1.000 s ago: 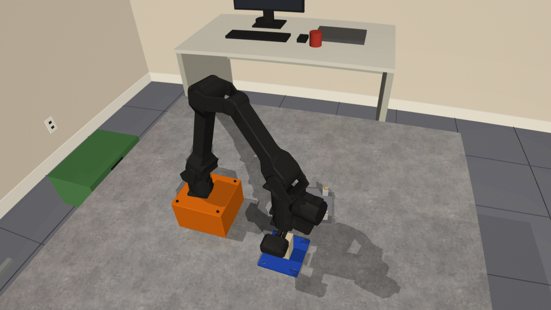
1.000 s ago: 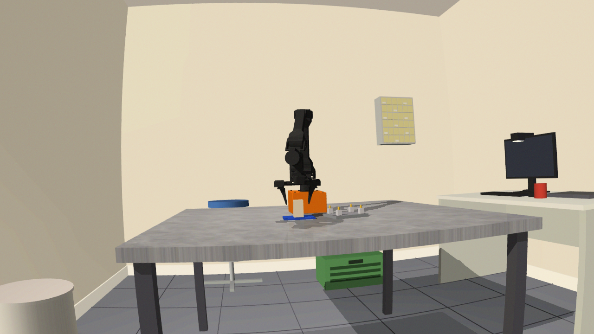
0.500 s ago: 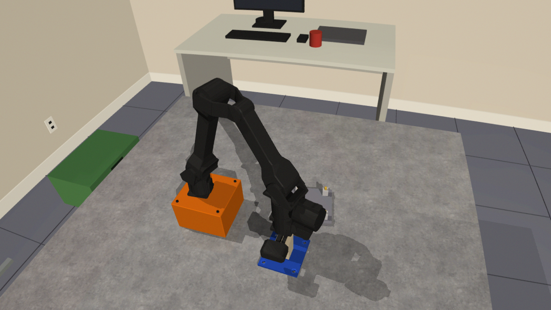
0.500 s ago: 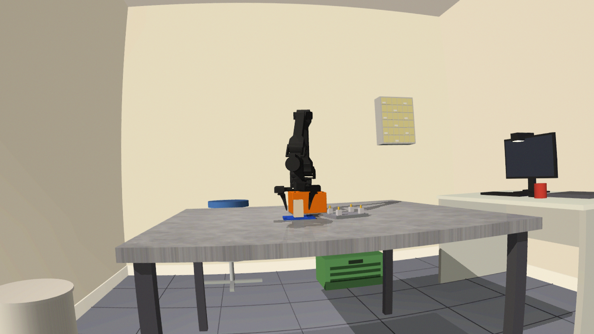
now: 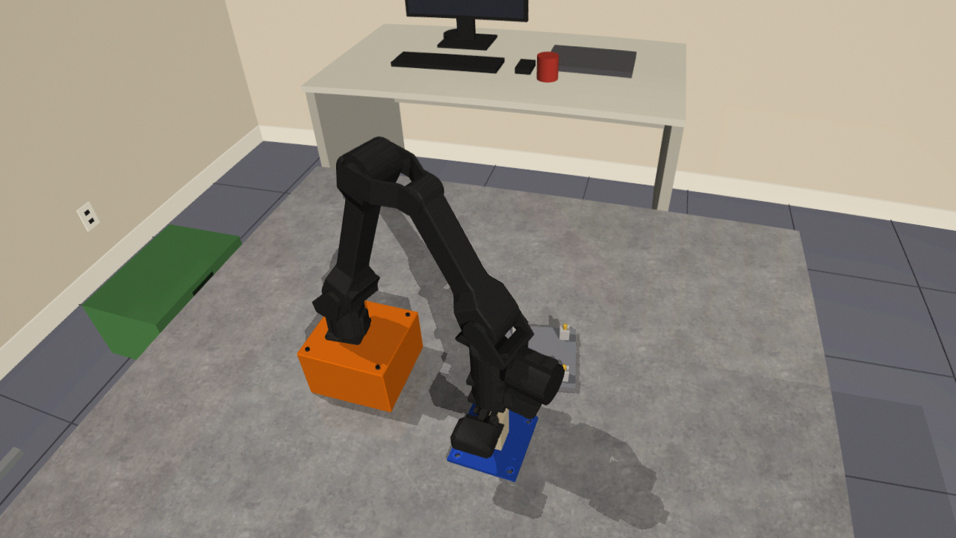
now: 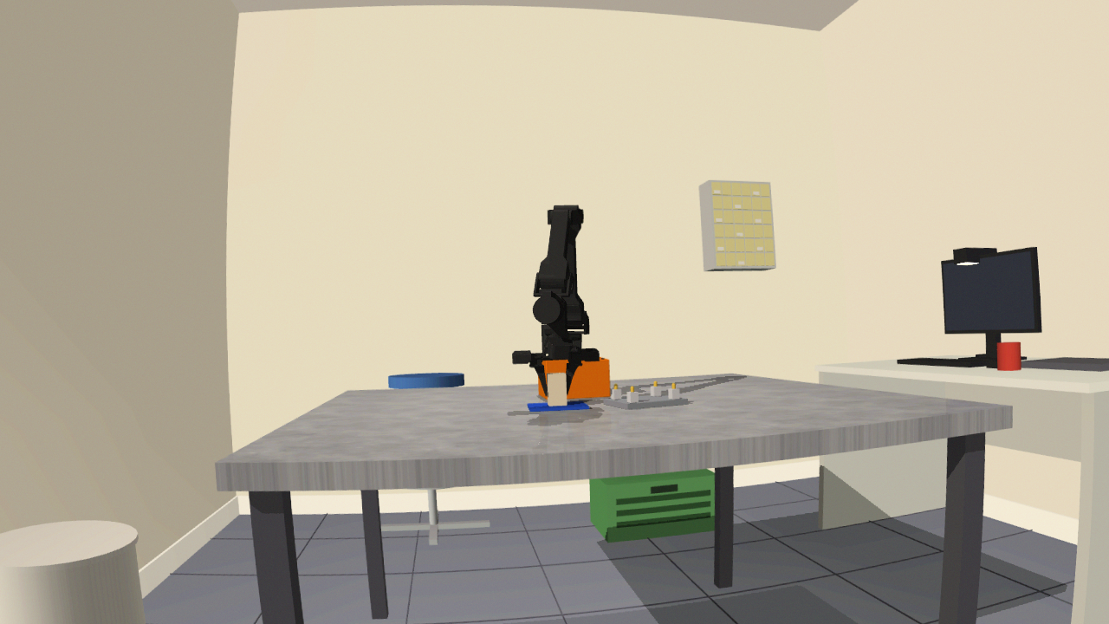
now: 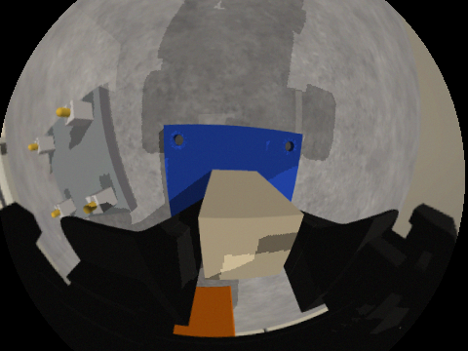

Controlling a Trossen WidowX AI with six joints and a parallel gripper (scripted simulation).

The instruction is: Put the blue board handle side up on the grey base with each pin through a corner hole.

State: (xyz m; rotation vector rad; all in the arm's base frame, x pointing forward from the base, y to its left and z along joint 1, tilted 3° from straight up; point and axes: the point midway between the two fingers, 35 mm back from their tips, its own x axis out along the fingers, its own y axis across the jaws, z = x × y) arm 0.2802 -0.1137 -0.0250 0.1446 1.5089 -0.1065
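Going across the exterior view, a pale cylindrical bin (image 6: 66, 544) stands at the far left; I can't tell what, if anything, is inside. Past it a round blue stool seat (image 6: 425, 380) shows behind the grey surface (image 5: 668, 334) (image 6: 387, 434) (image 7: 366, 63).

The blue board (image 5: 517, 441) (image 6: 535, 407) (image 7: 219, 146) lies flat on that surface, handle side up, away from the base. Its beige handle (image 5: 502, 431) (image 6: 557, 389) (image 7: 249, 239) stands between the jaws of the gripper (image 5: 496, 428) (image 6: 557, 387) (image 7: 237, 203). They are partly closed, one on each side and close against it — whether they clamp it, I cannot tell.

Behind, the black arm (image 5: 454, 247) (image 6: 560, 256) rises from an orange box (image 5: 347, 381) (image 6: 597, 378) (image 7: 212, 312). Next comes the grey base (image 5: 558, 344) (image 6: 647, 403) (image 7: 85, 156), its four pale posts each tipped with a gold pin, with no board on them.

Below the tabletop, a green drawer chest (image 5: 160, 274) (image 6: 658, 512) sits on the floor; its contents are hidden. Further right, a wall cabinet (image 6: 744, 224) holds rows of yellowish compartments with some white labels. On the desk (image 5: 354, 80) (image 6: 930, 380) stand a dark monitor (image 5: 467, 7) (image 6: 992, 298) and — just beside it in this view — a red cup (image 5: 547, 66) (image 6: 1008, 356), whose inside I cannot make out.
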